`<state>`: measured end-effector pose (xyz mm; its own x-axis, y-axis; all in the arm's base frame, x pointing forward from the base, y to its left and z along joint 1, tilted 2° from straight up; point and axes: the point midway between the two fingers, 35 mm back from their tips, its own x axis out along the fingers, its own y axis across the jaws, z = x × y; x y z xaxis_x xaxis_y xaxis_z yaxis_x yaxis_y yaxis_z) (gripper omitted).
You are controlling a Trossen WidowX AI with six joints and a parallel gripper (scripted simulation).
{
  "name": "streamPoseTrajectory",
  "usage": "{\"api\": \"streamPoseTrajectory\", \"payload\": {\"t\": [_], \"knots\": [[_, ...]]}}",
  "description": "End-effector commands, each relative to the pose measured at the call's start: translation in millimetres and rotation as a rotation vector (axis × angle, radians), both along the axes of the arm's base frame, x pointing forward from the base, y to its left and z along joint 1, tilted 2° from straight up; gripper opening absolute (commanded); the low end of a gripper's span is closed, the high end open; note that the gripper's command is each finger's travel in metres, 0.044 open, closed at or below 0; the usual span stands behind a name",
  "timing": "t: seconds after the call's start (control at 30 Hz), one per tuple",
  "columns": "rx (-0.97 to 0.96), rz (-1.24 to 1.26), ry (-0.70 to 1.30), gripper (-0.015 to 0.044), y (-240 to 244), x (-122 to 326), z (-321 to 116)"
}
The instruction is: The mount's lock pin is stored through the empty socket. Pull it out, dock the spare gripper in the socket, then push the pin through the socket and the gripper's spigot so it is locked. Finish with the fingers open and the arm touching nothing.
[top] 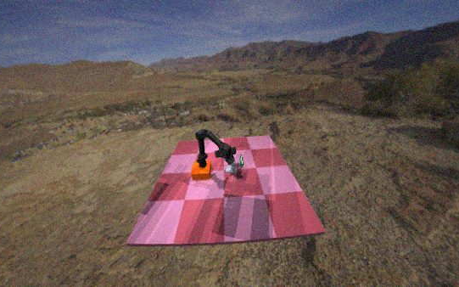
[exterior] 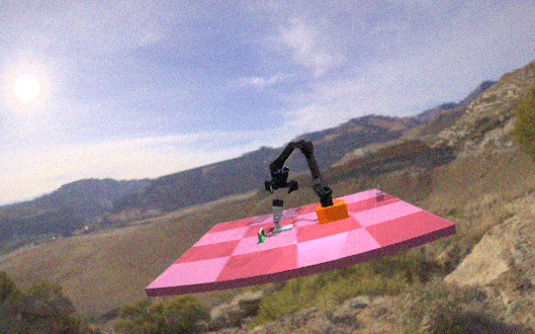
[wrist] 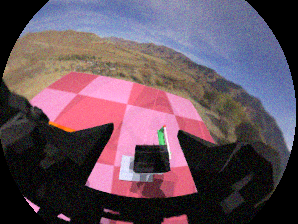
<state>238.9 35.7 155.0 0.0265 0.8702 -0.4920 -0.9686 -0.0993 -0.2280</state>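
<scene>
My gripper point(top: 232, 162) point(exterior: 281, 190) point(wrist: 146, 130) is open and empty, raised above the grey mount point(top: 231, 169) point(exterior: 284, 228) point(wrist: 126, 169). A dark block, seemingly the spare gripper point(exterior: 278, 203) point(wrist: 151, 159), stands upright above the mount's base and below my fingers, with a gap between them in the exterior view. How deep its spigot sits in the socket is too small to tell. A small green upright piece with red and white parts point(top: 241, 160) point(exterior: 261, 236) point(wrist: 161, 136) stands beside the mount. I cannot make out the lock pin for certain.
The arm's orange base block point(top: 201, 171) point(exterior: 332, 212) point(wrist: 62, 127) stands on the pink and red checkered table point(top: 290, 212) point(exterior: 267, 262) point(wrist: 100, 107). In the wrist view, the block hides part of the mount, and the green piece stands just behind it.
</scene>
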Motion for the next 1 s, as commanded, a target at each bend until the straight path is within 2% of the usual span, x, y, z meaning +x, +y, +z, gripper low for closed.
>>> {"api": "streamPoseTrajectory", "payload": {"t": [0.0,0.53,0.7,0.8,0.97], "knots": [[-0.009,-0.012,-0.01,0.044,2,0,9],[-0.04,-0.061,-0.036,0.044,7,-3,34],[-0.033,-0.048,-0.028,0.044,5,-3,26],[-0.041,-0.051,-0.022,0.0361,14,-5,26],[-0.047,-0.062,-0.007,0.023,58,-21,27]]}}
